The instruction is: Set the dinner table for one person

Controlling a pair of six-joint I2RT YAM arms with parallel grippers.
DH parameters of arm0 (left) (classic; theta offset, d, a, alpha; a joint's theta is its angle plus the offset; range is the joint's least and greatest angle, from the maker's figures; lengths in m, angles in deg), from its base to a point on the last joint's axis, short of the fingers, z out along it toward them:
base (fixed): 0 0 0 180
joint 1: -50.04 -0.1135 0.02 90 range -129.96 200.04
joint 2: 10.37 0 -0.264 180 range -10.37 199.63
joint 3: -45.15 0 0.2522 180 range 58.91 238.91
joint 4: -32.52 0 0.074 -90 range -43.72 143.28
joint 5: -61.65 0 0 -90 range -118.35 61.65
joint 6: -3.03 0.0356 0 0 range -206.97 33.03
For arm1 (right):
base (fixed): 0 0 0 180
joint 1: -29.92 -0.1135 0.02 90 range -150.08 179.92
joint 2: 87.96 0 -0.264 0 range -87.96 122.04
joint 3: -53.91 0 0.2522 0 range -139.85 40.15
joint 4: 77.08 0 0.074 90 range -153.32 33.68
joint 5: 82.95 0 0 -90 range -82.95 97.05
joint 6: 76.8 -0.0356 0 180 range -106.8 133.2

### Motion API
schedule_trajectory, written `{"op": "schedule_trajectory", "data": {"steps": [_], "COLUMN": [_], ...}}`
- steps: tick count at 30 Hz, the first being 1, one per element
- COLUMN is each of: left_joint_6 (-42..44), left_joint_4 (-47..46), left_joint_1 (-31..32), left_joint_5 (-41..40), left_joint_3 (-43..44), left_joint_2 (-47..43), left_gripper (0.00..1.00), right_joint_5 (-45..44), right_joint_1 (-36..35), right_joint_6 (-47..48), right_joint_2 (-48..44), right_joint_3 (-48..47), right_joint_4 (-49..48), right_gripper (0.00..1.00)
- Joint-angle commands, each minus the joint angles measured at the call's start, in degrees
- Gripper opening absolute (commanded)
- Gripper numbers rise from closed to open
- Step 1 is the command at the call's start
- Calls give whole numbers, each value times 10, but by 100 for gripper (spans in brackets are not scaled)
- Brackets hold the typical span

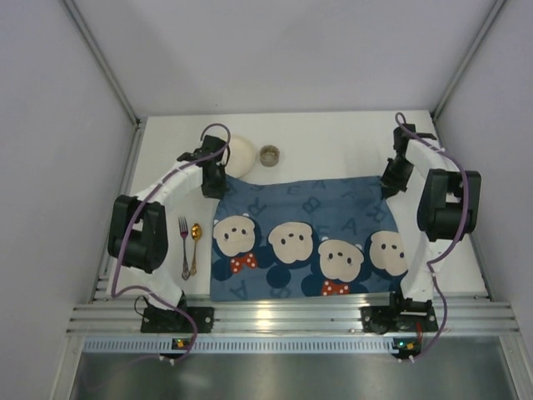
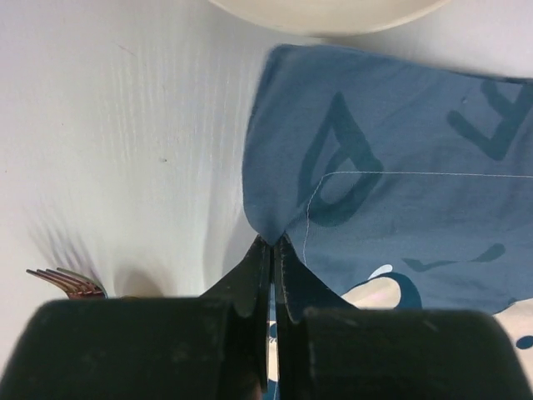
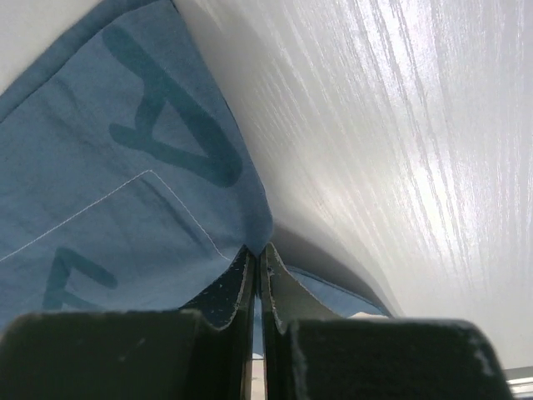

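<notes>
Blue placemat (image 1: 333, 196) far corners sit pinched in the left end effector (image 2: 272, 243) and right end effector (image 3: 255, 248); uneven pulling could free one or nudge the white dish (image 1: 243, 154).

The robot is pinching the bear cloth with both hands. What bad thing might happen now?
1. The left gripper and right gripper each pinch only a tiny corner tip of the placemat, so the cloth might slip out when pulled.
2. The plate sits right by the left corner; moving the cloth that way could bump it.
3. The spoon and fork lie close beside the mat's left edge and might get nudged.
</notes>
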Motion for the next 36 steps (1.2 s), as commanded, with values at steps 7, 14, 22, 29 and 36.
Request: {"op": "schedule_trajectory", "data": {"steps": [7,14,22,29,36], "left_joint_6": [27,7,-22,-29,-28], "left_joint_4": [33,59,64,36,-11], "left_joint_1": [-7,-7,-7,-45,-106], "left_joint_5": [-44,-50,-53,-30,18], "left_joint_3": [83,133,127,107,125], "left_joint_2": [85,33,-46,-19,60], "left_gripper": [0,85,85,83,80], "right_joint_5": [-33,11,114,242,274], "right_joint_1": [-6,-15,-80,-140,-146], "right_joint_6": [-3,15,-28,-81,-86], "right_joint_2": [23,-56,-211,-140,-65], "right_joint_3": [-40,-26,60,79,20], "right_joint_4": [21,5,-68,-139,-157], "right_gripper": [11,84,88,25,0]}}
